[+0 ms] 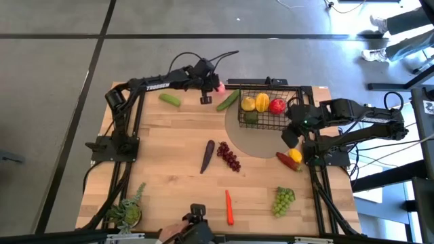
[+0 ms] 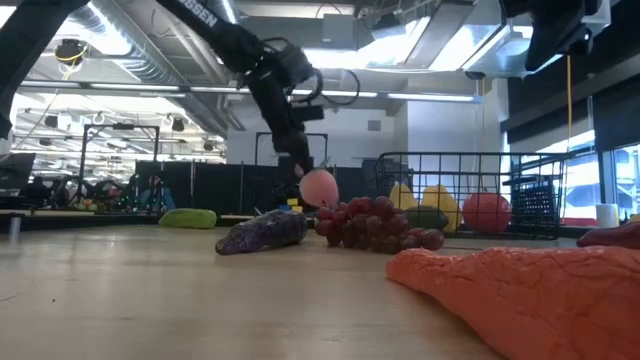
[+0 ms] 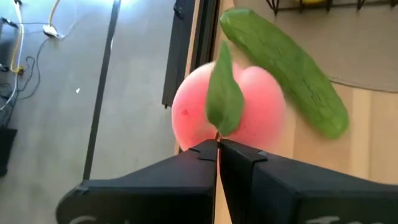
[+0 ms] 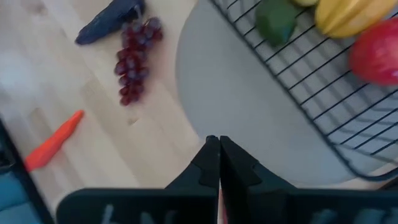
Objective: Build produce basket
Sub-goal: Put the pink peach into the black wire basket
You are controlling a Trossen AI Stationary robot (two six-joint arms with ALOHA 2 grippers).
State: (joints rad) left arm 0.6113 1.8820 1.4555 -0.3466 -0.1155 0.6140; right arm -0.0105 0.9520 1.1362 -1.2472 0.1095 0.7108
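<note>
Now your left gripper [image 3: 217, 144] is pinching the peach [image 3: 230, 109] by its leaf stem, up over the far desk edge near the basket [image 1: 298, 91]; it looks light and smooth, so it may swing. Your right gripper [image 4: 219, 144] is pressed together, holding nothing, beside the basket. Outside it I count two cucumbers, two grape bunches, one eggplant [image 1: 207, 156] and one carrot [image 1: 229, 207].

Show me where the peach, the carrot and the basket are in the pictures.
peach [image 3: 249, 106]: left wrist view, pink side beside the leaf.
carrot [image 1: 229, 207]: high view, middle of its body.
basket [image 1: 268, 126]: high view, near wire rim.
</note>
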